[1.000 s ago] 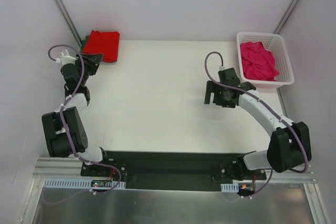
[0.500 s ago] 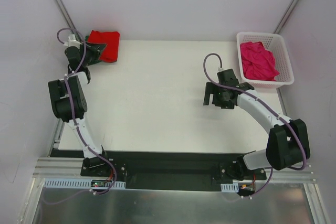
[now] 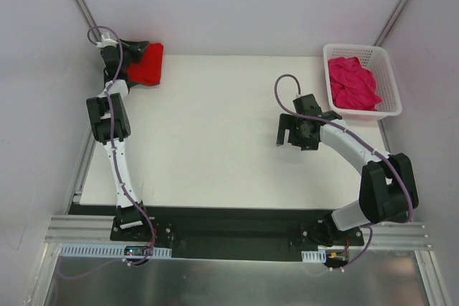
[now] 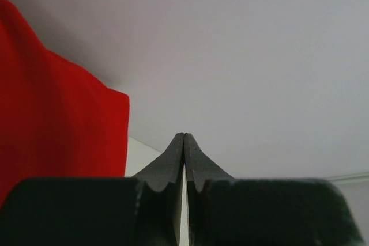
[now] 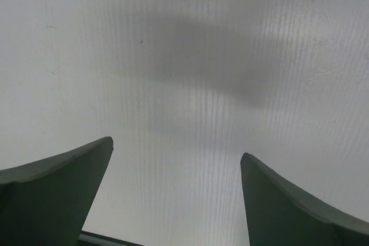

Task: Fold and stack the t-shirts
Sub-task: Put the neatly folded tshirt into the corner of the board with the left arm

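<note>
Neatly folded red t-shirt (image 3: 148, 67); pink t-shirt (image 3: 351, 82) crumpled in basket (image 3: 361, 115)

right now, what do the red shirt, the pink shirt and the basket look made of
Red t-shirt: soft matte cloth, likely cotton knit; it lies folded flat. Pink t-shirt: same sort of cloth, crumpled into creases. Basket: white, seemingly rigid plastic, with lattice walls.
</note>
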Robot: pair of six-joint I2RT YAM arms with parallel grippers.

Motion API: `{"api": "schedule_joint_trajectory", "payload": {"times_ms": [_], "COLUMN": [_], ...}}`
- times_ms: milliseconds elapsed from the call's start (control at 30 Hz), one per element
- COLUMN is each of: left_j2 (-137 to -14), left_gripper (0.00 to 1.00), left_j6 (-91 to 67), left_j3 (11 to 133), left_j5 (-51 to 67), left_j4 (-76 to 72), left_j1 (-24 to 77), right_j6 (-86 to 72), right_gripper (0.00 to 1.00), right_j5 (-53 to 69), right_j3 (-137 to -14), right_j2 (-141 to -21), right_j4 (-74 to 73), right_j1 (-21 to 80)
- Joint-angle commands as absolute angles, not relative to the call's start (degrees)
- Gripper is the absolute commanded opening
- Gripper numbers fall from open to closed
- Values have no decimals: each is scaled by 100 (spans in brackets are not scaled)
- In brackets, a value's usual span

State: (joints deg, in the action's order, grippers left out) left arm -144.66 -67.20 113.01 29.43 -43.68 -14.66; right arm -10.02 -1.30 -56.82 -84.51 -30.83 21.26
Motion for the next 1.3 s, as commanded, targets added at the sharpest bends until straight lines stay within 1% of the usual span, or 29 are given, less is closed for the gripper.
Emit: {"api": "schedule_joint_trajectory", "payload": {"times_ms": [0, 200, 367, 467, 633, 767, 867, 1033, 1167, 1200, 1267], "left_j2": [-14853, -14757, -14722, -14722, -14397, -13897, -13264, -11806, -10532, -10059, -9600], "left_gripper": [0, 0, 0, 0, 0, 0, 0, 0, 0, 0, 0], "left_j6": [-6776, -6469, -6477, -6609, -6601, -6285, -5846, -4511, -3877, -3606, -3376], "left_j3": [11777, 11400, 11171, 11092, 11319, 11768, 11839, 11453, 10400, 10049, 9679], "left_j5": [2576, 2277, 2197, 2346, 2610, 2777, 2900, 2795, 2629, 2532, 2444], "left_j4": [-3868, -3359, -3313, -3568, -3700, -3270, -2831, -1428, -889, -661, -142], "left_j1": [-1371, -1371, -1415, -1450, -1468, -1459, -1442, -1257, -1099, -1003, -915], "right_j6": [-1072, -1063, -1063, -1072, -1046, -1046, -1037, -1002, -914, -879, -835], "right_gripper": [96, 96, 96, 96, 96, 96, 96, 96, 96, 96, 96], "right_j5": [-325, -352, -378, -395, -439, -448, -457, -448, -439, -431, -431], "right_j3": [-5950, -6020, -6012, -5959, -5819, -5713, -5582, -5397, -5256, -5221, -5186], "right_j2": [-8411, -8367, -8244, -8157, -7963, -7788, -7594, -7304, -7049, -6997, -6839], "right_j4": [-3269, -3349, -3401, -3428, -3445, -3445, -3375, -3243, -3120, -3085, -3024], "right_j1": [2171, 2171, 2188, 2188, 2197, 2197, 2215, 2197, 2215, 2215, 2224]}}
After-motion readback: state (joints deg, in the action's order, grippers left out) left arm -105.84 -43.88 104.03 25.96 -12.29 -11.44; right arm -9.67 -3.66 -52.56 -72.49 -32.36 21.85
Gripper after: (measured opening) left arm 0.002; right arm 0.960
